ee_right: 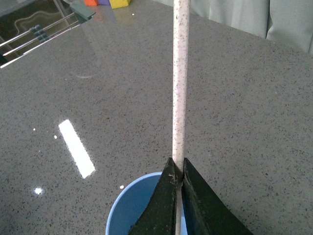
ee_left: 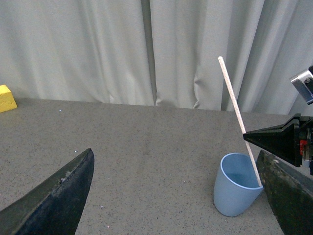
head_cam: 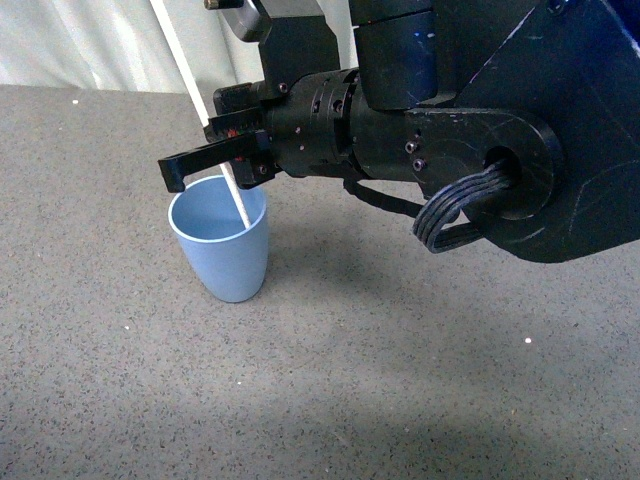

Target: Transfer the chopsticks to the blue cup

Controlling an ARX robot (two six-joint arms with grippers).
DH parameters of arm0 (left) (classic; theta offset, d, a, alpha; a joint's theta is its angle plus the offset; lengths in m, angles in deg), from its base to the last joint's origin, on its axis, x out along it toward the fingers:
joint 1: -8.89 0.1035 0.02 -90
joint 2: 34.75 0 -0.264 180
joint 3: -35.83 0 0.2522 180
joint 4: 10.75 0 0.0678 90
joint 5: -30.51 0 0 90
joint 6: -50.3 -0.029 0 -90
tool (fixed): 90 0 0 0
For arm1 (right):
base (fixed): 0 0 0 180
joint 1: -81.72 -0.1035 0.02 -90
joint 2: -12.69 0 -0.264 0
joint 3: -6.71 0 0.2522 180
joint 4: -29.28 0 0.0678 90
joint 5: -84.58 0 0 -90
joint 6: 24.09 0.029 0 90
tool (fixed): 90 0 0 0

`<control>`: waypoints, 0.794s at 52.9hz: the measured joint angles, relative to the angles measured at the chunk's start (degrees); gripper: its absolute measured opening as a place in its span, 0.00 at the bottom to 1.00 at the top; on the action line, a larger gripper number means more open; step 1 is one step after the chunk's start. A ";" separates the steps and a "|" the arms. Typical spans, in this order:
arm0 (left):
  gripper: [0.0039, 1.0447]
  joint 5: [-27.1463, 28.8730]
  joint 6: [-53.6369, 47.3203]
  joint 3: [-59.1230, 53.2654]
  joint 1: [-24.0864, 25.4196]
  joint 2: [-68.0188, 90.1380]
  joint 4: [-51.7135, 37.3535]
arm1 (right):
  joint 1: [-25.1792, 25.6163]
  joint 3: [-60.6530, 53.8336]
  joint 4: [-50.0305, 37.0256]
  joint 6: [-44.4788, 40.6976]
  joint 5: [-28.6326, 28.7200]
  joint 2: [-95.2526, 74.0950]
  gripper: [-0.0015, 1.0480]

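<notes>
The blue cup (head_cam: 222, 241) stands upright on the grey table. My right gripper (head_cam: 225, 165) hovers just above its rim, shut on the chopsticks (head_cam: 190, 80), a thin off-white stick that slants up and away, with its lower end inside the cup. In the right wrist view the stick (ee_right: 179, 83) runs out from between the closed fingertips (ee_right: 166, 196) over the cup (ee_right: 132, 208). In the left wrist view the cup (ee_left: 235, 191) and stick (ee_left: 237, 112) show at the right. My left gripper (ee_left: 181, 196) is open and empty, away from the cup.
A yellow block (ee_left: 7, 98) lies at the table's far side by the grey curtain (ee_left: 146, 49). Coloured blocks (ee_right: 110, 2) and a metal rack (ee_right: 34, 32) sit at the far edge in the right wrist view. My right arm (head_cam: 470, 150) fills the upper right.
</notes>
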 joint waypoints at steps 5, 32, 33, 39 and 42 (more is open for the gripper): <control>0.94 0.00 0.02 0.00 0.00 0.00 0.00 | 0.00 -0.50 0.09 -0.24 0.39 0.02 0.20; 0.94 0.00 0.00 0.00 0.00 0.00 0.00 | 4.74 -9.90 -2.10 2.47 -8.57 10.12 0.92; 0.94 0.00 0.00 0.00 0.00 0.00 0.00 | 5.07 -10.32 -2.05 2.71 -9.05 10.62 0.92; 0.94 0.00 0.00 0.00 0.00 0.00 0.00 | 8.96 -15.58 -1.68 4.81 -13.44 16.13 0.91; 0.94 0.00 0.00 0.00 0.00 0.00 0.00 | 10.73 -18.10 -0.79 5.25 -15.34 18.84 0.91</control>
